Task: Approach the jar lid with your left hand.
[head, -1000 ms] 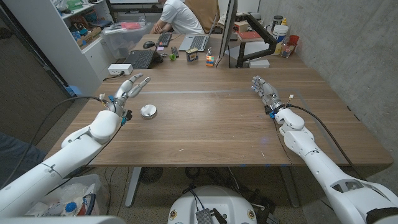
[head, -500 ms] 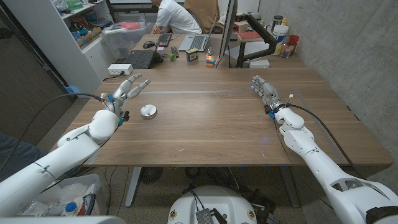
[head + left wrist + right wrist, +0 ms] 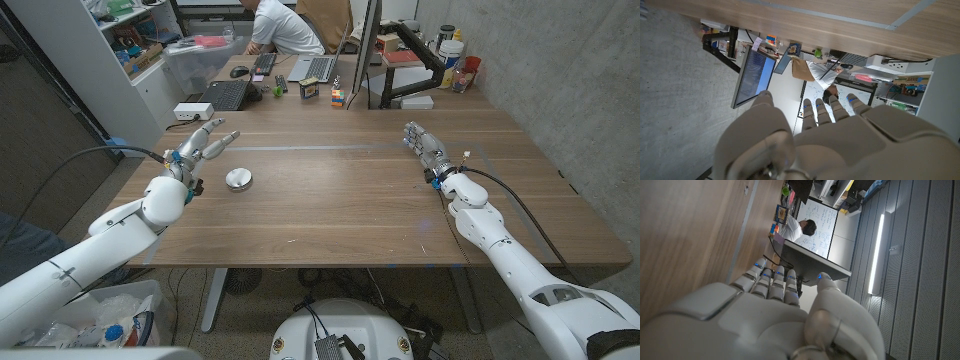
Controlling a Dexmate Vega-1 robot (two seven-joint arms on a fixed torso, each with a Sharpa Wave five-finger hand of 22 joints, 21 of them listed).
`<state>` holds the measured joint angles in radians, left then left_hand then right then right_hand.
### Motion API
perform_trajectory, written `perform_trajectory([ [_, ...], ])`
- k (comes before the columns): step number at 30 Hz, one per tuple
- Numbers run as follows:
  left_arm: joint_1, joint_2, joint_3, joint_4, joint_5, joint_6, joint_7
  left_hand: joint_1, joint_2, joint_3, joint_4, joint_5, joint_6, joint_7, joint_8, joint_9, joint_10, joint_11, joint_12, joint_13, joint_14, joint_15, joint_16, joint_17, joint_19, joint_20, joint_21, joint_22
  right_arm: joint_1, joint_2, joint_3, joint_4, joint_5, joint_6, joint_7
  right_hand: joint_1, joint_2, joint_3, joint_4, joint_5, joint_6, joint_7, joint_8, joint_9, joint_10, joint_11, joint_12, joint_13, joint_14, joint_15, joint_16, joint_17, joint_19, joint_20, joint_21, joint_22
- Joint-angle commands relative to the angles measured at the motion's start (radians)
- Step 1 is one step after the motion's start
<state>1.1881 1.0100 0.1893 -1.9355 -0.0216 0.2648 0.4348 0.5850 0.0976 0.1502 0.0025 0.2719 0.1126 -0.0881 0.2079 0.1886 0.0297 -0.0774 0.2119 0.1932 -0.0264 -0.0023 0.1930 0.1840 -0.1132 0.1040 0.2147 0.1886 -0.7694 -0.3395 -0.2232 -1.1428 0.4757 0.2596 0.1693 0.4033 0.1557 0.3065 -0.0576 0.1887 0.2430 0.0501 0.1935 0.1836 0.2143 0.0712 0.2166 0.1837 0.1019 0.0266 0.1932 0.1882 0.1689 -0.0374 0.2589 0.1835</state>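
My left hand (image 3: 197,148) is empty, fingers extended and spread apart, pointing away from me toward the far side of the wooden table (image 3: 350,200). It's near the table's left edge and touches nothing I can see. The jar lid (image 3: 238,179) is a small round silver disc lying flat on the tabletop, just to the right of that hand and a bit nearer to me than the fingertips; there's a clear gap between hand and lid, no contact. In the left wrist view the palm side of the same hand (image 3: 830,135) has fingers straight and close to parallel, thumb set off to the side, nothing in the grasp. My right hand (image 3: 426,148) is on the right side of the table, well apart from the lid, also empty with fingers extended forward; I can't tell from the head view whether it touches the surface. The right wrist view shows that hand (image 3: 775,310) with fingers straight, side by side, thumb apart, alongside the wood grain. A person (image 3: 285,25) sits at a desk behind the table, with a laptop (image 3: 318,68) and a keyboard (image 3: 226,95) nearby.
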Motion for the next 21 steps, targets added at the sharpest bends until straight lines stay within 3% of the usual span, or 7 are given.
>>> perform_trajectory([
  [1, -0.031, 0.044, 0.048, -0.043, 0.102, 0.133, 0.000, 0.013, -0.001, 0.003, -0.009, 0.004, 0.008, -0.008, 0.008, 0.004, 0.005, -0.010, 0.003, 0.005, 0.003, 0.000, 0.006, 0.004, -0.004, 0.007, 0.006, 0.003, -0.003, -0.001, -0.002, -0.002, -0.008, 0.002, -0.012, 0.007, 0.003, -0.005, -0.001, 0.004, 0.007, 0.000, 0.001, 0.004, 0.009, 0.001, -0.002, 0.003, 0.010, 0.003, 0.002, 0.002, 0.008, -0.003, -0.002, 0.004],
  [21, -0.134, 0.079, 0.177, -0.071, 0.232, 0.336, -0.059, 0.032, -0.009, 0.004, -0.023, 0.008, 0.031, -0.007, 0.016, 0.004, 0.004, -0.013, 0.001, 0.006, 0.004, -0.001, 0.004, 0.005, -0.006, 0.010, 0.005, 0.004, -0.022, -0.023, -0.011, -0.045, -0.035, -0.022, -0.065, 0.008, 0.002, -0.005, -0.002, 0.004, 0.006, -0.003, 0.000, 0.004, 0.011, -0.001, -0.001, 0.003, 0.012, 0.003, 0.003, 0.002, 0.009, -0.001, -0.005, 0.004],
])
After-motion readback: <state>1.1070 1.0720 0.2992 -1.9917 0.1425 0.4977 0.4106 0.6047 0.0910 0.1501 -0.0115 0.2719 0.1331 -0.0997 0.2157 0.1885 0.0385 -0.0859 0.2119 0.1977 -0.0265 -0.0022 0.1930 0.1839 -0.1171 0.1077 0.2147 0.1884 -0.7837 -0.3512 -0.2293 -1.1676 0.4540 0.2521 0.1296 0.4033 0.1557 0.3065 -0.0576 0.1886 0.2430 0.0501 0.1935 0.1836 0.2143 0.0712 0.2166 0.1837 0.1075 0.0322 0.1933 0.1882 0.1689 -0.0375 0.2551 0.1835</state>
